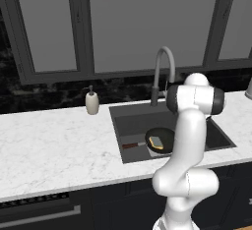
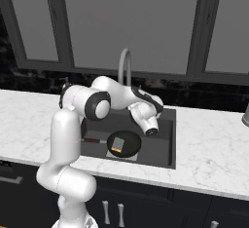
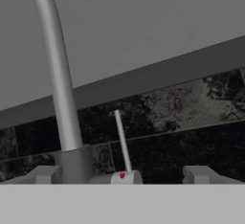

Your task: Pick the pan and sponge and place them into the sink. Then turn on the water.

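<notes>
Arm bent over sink point(image 2: 165, 146); gripper point(image 3: 122, 175) spread wide, faucet point(image 3: 57, 84) at 10 o'clock, its lever point(image 3: 121, 141) dead ahead.

Sponge point(image 1: 156, 141) in pan point(image 1: 160, 136), pan in sink point(image 1: 129, 124), faucet point(image 1: 163, 71) apparently just behind.

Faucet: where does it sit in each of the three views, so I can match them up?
Left base view: the faucet arches right of centre, behind the sink.
Right base view: it rises at centre, above the arm.
Hand view: its neck runs up the left side.
Shared landmark: the dark window frame behind it.
</notes>
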Tool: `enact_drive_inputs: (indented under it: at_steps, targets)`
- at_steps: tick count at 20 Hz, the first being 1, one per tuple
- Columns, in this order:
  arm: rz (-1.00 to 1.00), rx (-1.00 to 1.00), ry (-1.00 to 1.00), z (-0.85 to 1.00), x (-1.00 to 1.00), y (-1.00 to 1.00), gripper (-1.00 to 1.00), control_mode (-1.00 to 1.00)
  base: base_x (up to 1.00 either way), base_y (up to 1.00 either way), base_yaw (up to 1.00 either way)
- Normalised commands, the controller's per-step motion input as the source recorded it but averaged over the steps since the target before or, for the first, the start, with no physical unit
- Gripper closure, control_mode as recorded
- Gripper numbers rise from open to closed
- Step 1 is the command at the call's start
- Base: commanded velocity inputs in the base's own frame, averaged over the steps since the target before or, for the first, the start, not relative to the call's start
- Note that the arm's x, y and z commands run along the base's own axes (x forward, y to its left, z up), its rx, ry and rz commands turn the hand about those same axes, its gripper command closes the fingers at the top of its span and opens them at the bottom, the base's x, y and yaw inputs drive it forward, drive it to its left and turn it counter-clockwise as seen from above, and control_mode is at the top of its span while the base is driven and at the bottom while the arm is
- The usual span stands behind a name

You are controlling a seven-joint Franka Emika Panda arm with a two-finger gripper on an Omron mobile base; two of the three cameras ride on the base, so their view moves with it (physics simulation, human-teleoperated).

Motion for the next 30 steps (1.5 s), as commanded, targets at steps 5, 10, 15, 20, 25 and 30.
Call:
enact_drive_inputs:
  at_steps: [5, 10, 15, 20, 25, 30]
  targets:
    - [0.00, 0.00, 0.01, 0.03, 0.26, 0.00, -1.00, -1.00, 0.00, 0.00, 0.00]
    - [0.00, 0.00, 0.01, 0.01, 0.23, 0.00, -1.00, -1.00, 0.00, 0.00, 0.00]
    - [0.00, 0.00, 0.00, 0.00, 0.17, 0.00, -1.00, -1.00, 0.00, 0.00, 0.00]
    - [0.00, 0.00, 0.00, 0.00, 0.12, 0.01, -1.00, -1.00, 0.00, 0.00, 0.00]
    - [0.00, 0.00, 0.00, 0.00, 0.06, 0.00, -1.00, -1.00, 0.00, 0.00, 0.00]
    - [0.00, 0.00, 0.00, 0.00, 0.00, 0.00, -1.00, -1.00, 0.00, 0.00, 0.00]
